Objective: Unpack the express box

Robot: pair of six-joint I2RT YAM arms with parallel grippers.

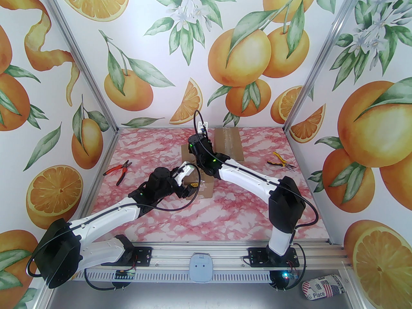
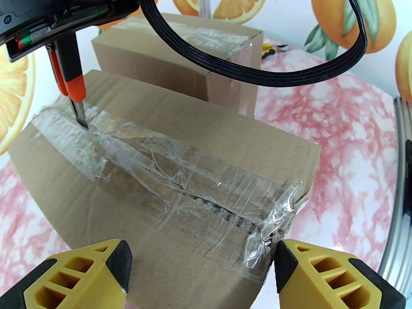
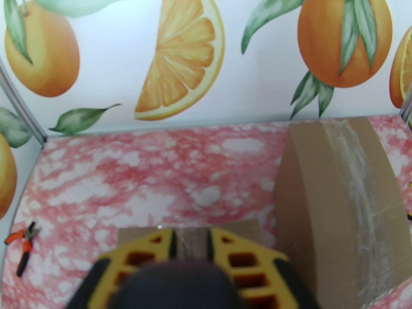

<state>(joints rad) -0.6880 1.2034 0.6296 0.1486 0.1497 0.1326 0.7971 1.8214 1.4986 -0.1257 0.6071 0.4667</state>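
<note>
The express box (image 2: 135, 211) is a brown carton sealed with wrinkled clear tape (image 2: 180, 169) along its top seam; it lies mid-table (image 1: 207, 188). My left gripper (image 2: 202, 259) is open, its yellow fingers either side of the box's near taped end, holding nothing. My right gripper (image 3: 190, 240) is shut on an orange-handled cutting tool (image 2: 74, 82), held upright over the far end of the box. The tool's metal tip pokes into the tape there. Toward the near end the tape is torn and a dark slit shows along the seam.
A second taped carton (image 1: 228, 143) stands just behind the express box, tall in the right wrist view (image 3: 338, 211). Red-handled pliers (image 1: 117, 171) lie at the left of the pink marble table, yellow-handled pliers (image 1: 280, 161) at the right. The right arm's black cable (image 2: 257, 72) hangs over the boxes.
</note>
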